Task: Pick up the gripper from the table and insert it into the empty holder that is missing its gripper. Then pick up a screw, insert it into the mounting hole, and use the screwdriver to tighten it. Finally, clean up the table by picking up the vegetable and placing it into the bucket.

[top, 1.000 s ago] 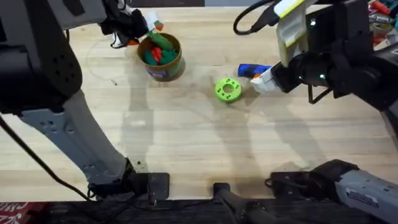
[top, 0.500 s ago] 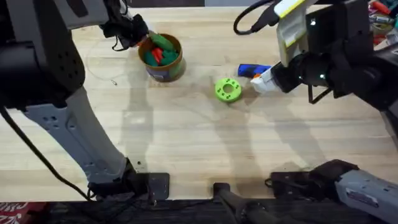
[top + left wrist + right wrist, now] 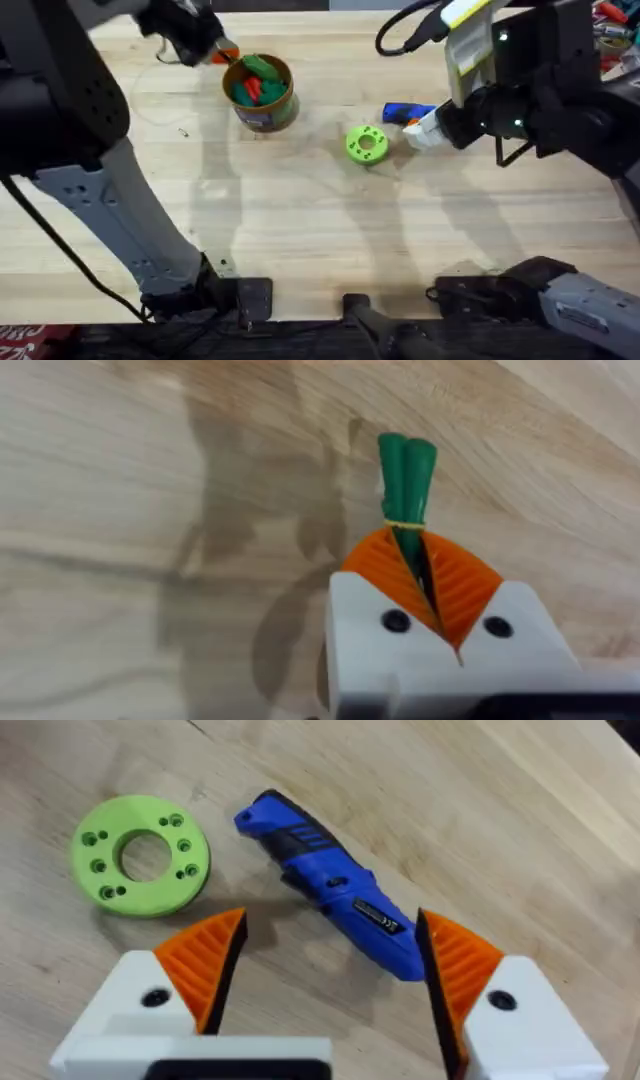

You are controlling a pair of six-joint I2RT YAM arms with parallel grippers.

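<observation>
**Left gripper holding a green stem, screwdriver lying by the green disc**

So the bucket point(image 3: 261, 92) sits in the upper left-centre of the overhead frame, tan tub with a gold rim, and it's got green and red veggie pieces piled inside. Just up and left of its rim is the left gripper point(image 3: 222, 52), and in the left wrist view that gripper point(image 3: 420, 575) is clamped on a thin green stem point(image 3: 405, 485) with a yellowish band round it, pinched right between the orange ribbed pads point(image 3: 462, 588). Bare wood table point(image 3: 120, 510) behind it.

The screwdriver point(image 3: 405, 112) is the bright blue thing lying flat in the upper right-centre, just up and right of the lime-green disc point(image 3: 366, 143). They're near each other but not touching. The right gripper point(image 3: 428, 130) hangs right over the screwdriver's right end. From the right wrist camera the right gripper point(image 3: 325, 955) is spread wide, holding nothing, with the screwdriver point(image 3: 335, 895) lying diagonally between the fingers and the disc point(image 3: 141, 855) at the upper left.
</observation>
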